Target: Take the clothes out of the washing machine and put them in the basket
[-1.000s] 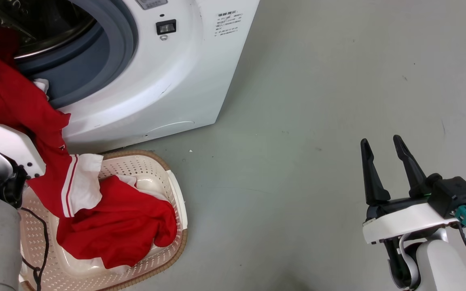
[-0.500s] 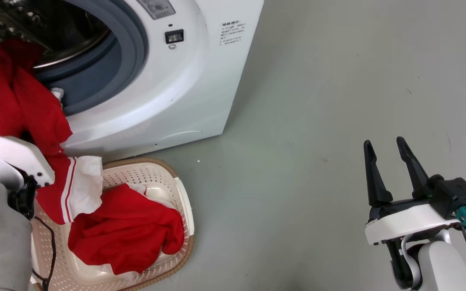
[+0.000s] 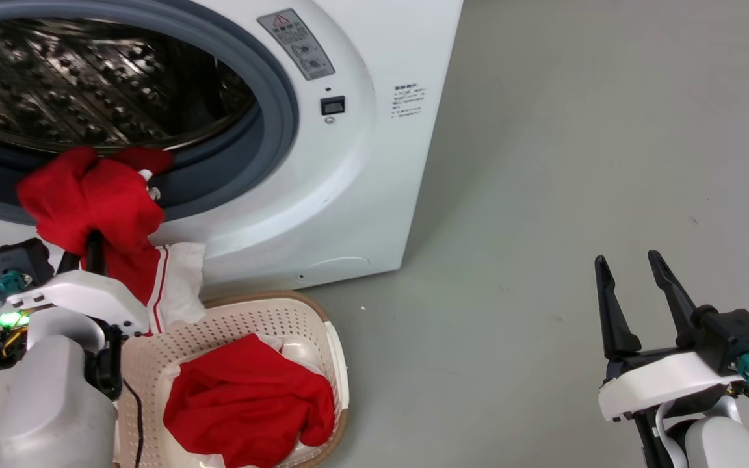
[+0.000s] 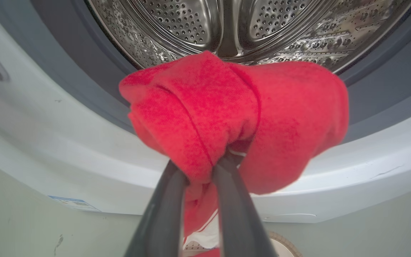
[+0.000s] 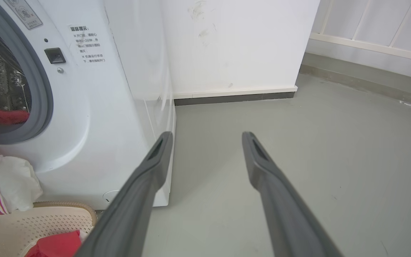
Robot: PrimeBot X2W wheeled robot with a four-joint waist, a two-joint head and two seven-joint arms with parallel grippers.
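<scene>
Garment [image 3: 88, 195] bunched up | left pincer [image 4: 207, 169] clamps it | basket [image 3: 244, 320] below, washer [image 3: 348, 195] behind

My head has swung, so the washing machine [image 3: 348, 195] sits further right in the head view and far more of its drum [image 3: 88, 84] shows. The red garment [image 3: 91, 195] that trailed long from inside the drum over my left wrist is now out of it, bunched over the tips of my left gripper [image 3: 83, 242] before the grey rim. Its white panel [image 3: 183, 286] has lifted off the red heap [image 3: 251, 396] in the basket [image 3: 254, 322] and hangs at the far rim.
</scene>
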